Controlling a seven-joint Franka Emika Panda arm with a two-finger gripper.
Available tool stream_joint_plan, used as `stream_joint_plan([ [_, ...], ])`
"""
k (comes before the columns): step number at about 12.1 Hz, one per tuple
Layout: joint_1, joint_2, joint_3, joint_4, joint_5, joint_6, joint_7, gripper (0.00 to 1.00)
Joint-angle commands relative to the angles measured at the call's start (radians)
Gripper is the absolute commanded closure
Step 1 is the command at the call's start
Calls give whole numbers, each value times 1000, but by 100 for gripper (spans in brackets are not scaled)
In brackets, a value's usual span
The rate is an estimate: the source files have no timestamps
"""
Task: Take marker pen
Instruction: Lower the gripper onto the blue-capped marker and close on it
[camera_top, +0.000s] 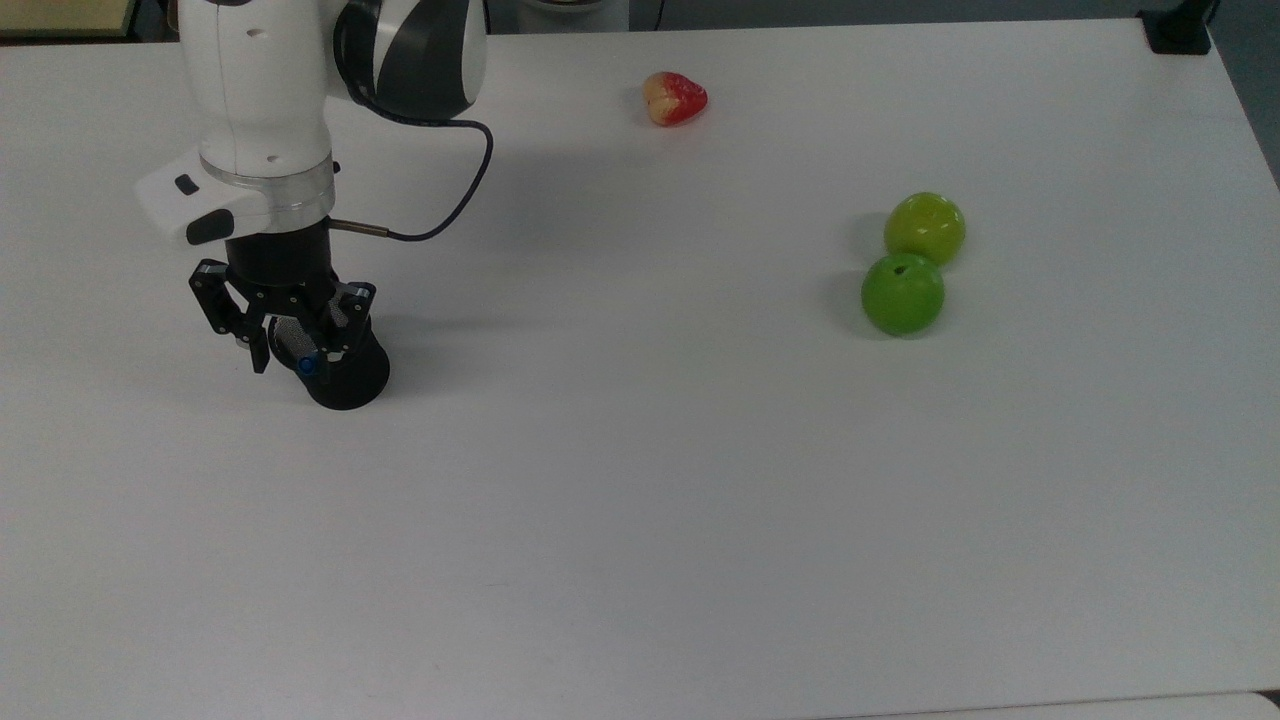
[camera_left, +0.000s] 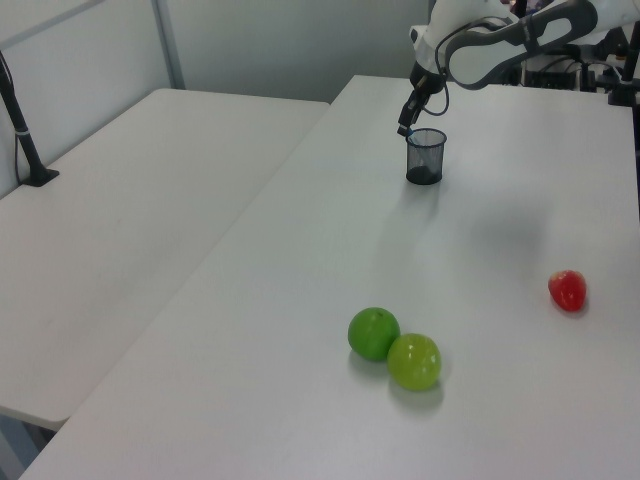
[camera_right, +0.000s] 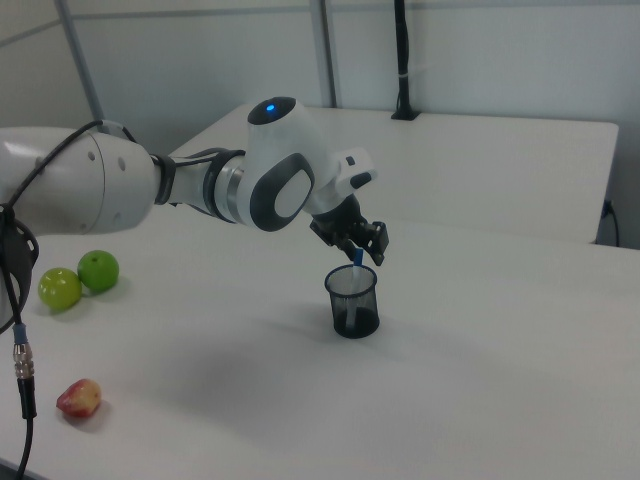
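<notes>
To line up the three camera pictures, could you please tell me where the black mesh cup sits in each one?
Top view: black mesh cup at left, under the gripper.
Left view: upper middle.
Right view: centre.
Shared landmark: two green apples.

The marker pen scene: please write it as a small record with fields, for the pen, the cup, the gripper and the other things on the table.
marker pen: stands in the cup, blue cap at the rim
black mesh cup: upright on the white table
gripper: open, around the pen's cap, over the cup
green apples: two, touching, far from the cup
red fruit: alone near the top view's upper edge
</notes>
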Motion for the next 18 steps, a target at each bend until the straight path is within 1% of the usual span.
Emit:
stream_joint_plan([
  [1,5,0,-3,2,17,13,-18,60],
  [2,5,0,-3,2,17,13,-18,63],
  [5,5,0,-3,2,17,13,-18,76],
  [9,7,-1,-3,2,17,13,-16,86],
  [13,5,-1,-3,3,17,13,-16,93],
  [18,3,-27,-3,8,17,4,-19,97],
])
